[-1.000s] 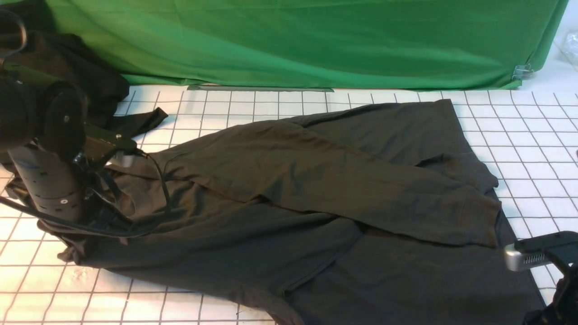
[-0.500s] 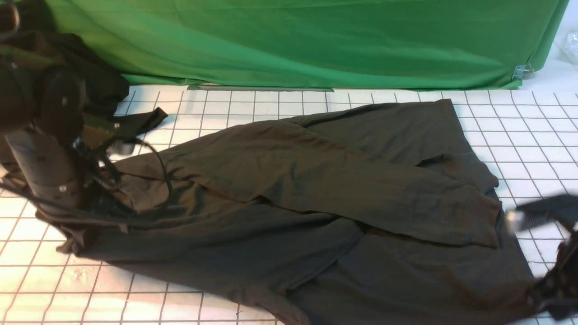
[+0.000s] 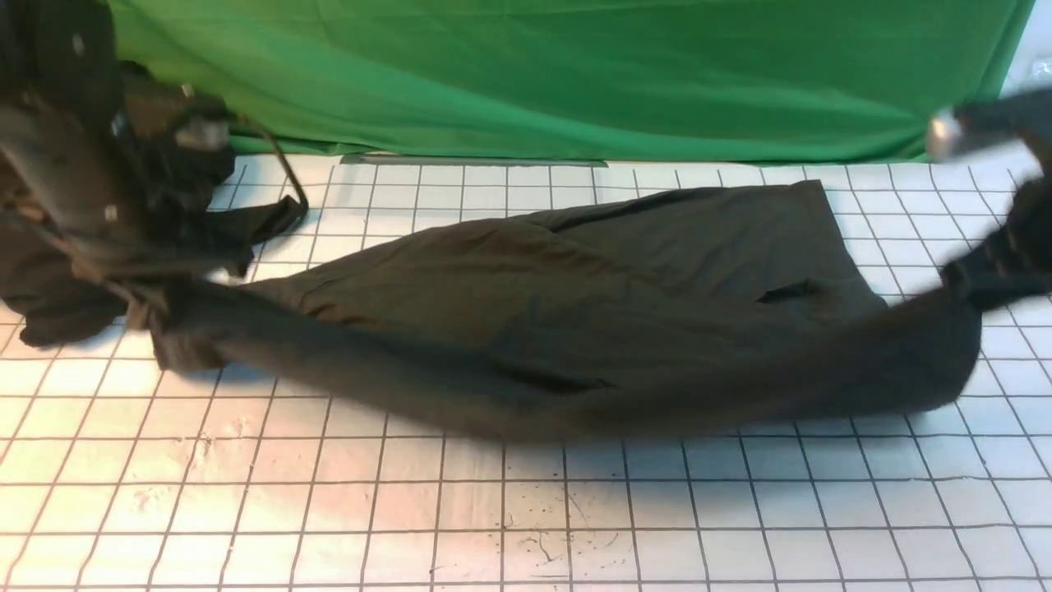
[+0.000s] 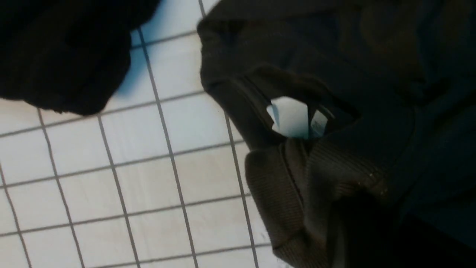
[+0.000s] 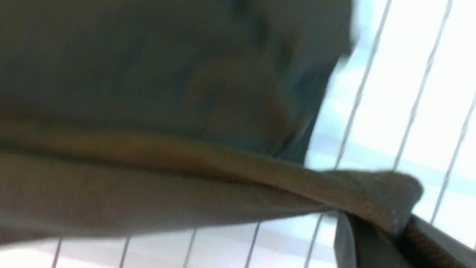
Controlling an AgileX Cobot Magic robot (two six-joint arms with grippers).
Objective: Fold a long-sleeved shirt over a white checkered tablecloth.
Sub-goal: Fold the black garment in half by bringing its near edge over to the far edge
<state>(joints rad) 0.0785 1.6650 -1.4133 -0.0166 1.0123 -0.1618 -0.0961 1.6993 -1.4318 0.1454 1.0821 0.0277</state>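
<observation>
Dark brown-black cloth hangs between my 2 pincers: the long-sleeved shirt (image 3: pixel 575 329) is stretched L to R across the white checkered tablecloth (image 3: pixel 493 510). Its long axis runs side to side in the front view. My left pincer (image 3: pixel 152 300) is clenched on the collar end. The left wrist view shows ribbed cloth bunched toward it, with the white neck label (image 4: pixel 293 117) just beside. My right pincer (image 3: pixel 982 275) is clenched on the other end, w/ a corner of the cloth pinched, as the right wrist view shows.

The near edge is lifted and sags in the middle, while the far part lies flat on the tablecloth. That flat part is ahead of both pincers, toward the green backdrop cloth (image 3: pixel 575 74). I judge the next move must carry the lifted edge that way, both ends together. The right pincer seems nearer to the far corner. On the L, the heap of black cloth (image 3: pixel 49 304) is very near, so I must not drag it.

Vs. 1 s ago: then the shirt lay flat, 1 sleeve across it, reaching the bottom of the front view. The right pincer was released and low at the R edge. Now it grips, both arms are higher and farther back, and bare tablecloth shows in front.
</observation>
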